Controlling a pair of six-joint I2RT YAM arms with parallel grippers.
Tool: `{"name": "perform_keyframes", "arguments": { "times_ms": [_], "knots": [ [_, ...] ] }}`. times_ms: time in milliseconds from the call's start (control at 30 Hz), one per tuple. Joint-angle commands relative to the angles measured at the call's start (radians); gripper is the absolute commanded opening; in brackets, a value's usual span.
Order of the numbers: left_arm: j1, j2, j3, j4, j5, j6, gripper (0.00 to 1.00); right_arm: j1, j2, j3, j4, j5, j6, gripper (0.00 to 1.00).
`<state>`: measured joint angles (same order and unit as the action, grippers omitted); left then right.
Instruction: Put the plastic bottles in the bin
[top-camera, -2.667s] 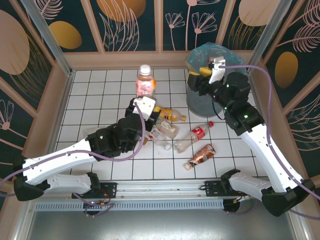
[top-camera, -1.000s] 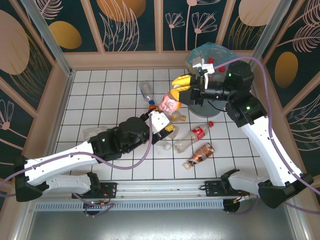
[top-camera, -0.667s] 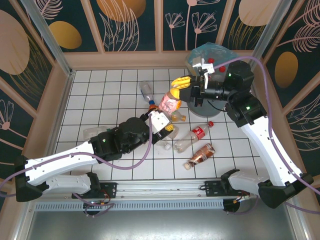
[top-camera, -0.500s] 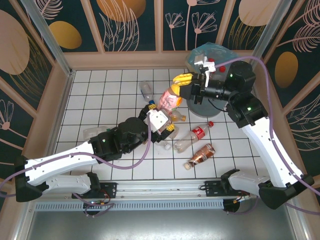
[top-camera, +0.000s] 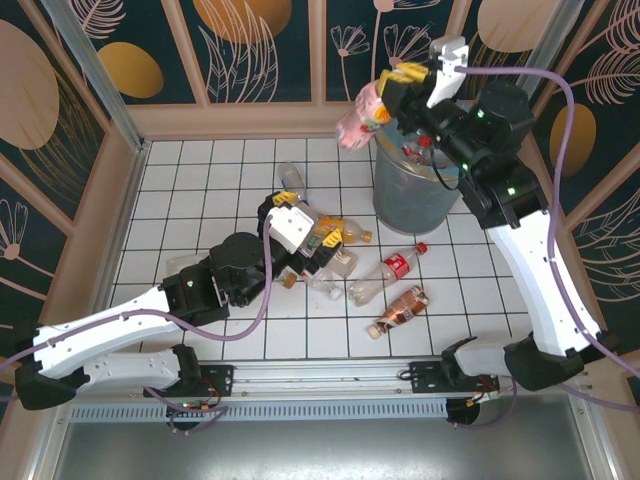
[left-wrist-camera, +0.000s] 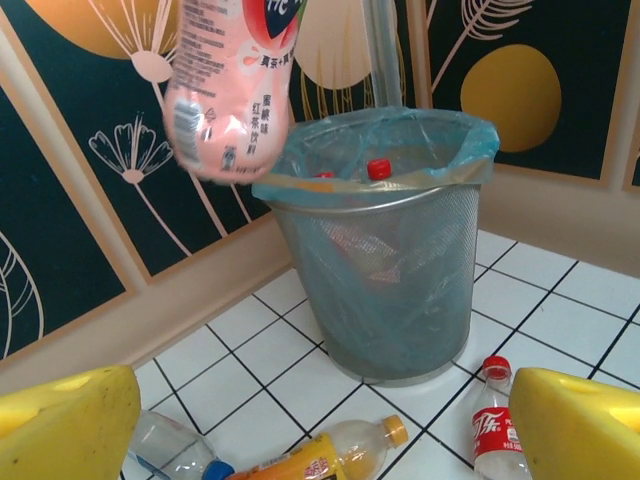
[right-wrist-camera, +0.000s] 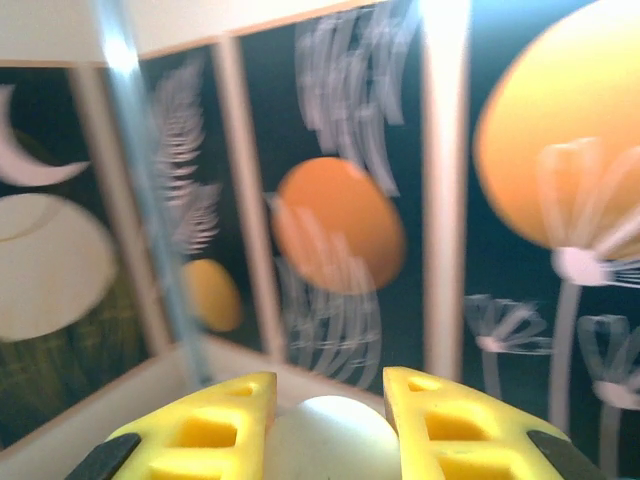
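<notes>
My right gripper (top-camera: 393, 85) is raised beside the bin's (top-camera: 415, 190) left rim, shut on the white cap (right-wrist-camera: 335, 440) of a pink-labelled plastic bottle (top-camera: 360, 112). That pink bottle (left-wrist-camera: 235, 90) hangs just left of the grey mesh bin (left-wrist-camera: 390, 270), whose blue bag holds a red-capped bottle (left-wrist-camera: 378, 168). My left gripper (top-camera: 310, 228) stands open and high over the floor bottles, nothing between its fingers (left-wrist-camera: 60, 430). Below it lie an orange-labelled bottle (top-camera: 345, 233), a red cola bottle (top-camera: 392, 268), a brown one (top-camera: 402, 310) and a crushed clear one (top-camera: 330, 265).
A clear bottle (top-camera: 291, 180) lies behind my left gripper and another (top-camera: 180, 265) at the left by my forearm. Wooden walls (top-camera: 250, 118) box in the white tiled floor (top-camera: 190, 190). In the left wrist view, the orange bottle (left-wrist-camera: 320, 455) and cola bottle (left-wrist-camera: 492, 415) lie before the bin.
The pink bottle passed from my left gripper to my right, which lifted it up and back to the bin's rim. My left gripper opened and drew back.
</notes>
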<state>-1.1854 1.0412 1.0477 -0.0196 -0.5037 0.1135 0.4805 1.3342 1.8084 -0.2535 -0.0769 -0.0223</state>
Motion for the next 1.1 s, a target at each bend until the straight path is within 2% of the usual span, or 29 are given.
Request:
{"name": "perform_keyframes", "arguments": {
  "times_ms": [0, 167, 267, 433, 700, 867, 1067],
  "knots": [
    [0.000, -0.010, 0.021, 0.037, -0.011, -0.035, 0.94, -0.001, 0.062, 0.054, -0.025, 0.337, -0.078, 0.00],
    [0.000, -0.002, 0.012, 0.035, -0.007, -0.051, 0.94, -0.004, 0.096, 0.028, 0.070, 0.470, -0.135, 0.00],
    [0.001, 0.000, 0.009, 0.032, -0.005, -0.058, 0.95, -0.010, 0.099, 0.025, 0.088, 0.489, -0.128, 0.00],
    [0.001, -0.004, -0.007, 0.036, -0.006, -0.063, 0.95, -0.022, 0.074, 0.017, 0.103, 0.451, -0.082, 0.00],
    [0.001, -0.004, -0.028, 0.047, -0.006, -0.071, 0.94, -0.052, 0.038, -0.023, 0.129, 0.577, -0.125, 0.00],
    [0.000, -0.003, -0.038, 0.053, 0.000, -0.081, 0.94, -0.108, 0.017, -0.117, 0.149, 0.556, -0.095, 0.00],
    [0.001, 0.006, -0.053, 0.052, 0.009, -0.110, 0.95, -0.169, 0.000, -0.287, 0.172, 0.433, -0.013, 0.00]
  ]
}}
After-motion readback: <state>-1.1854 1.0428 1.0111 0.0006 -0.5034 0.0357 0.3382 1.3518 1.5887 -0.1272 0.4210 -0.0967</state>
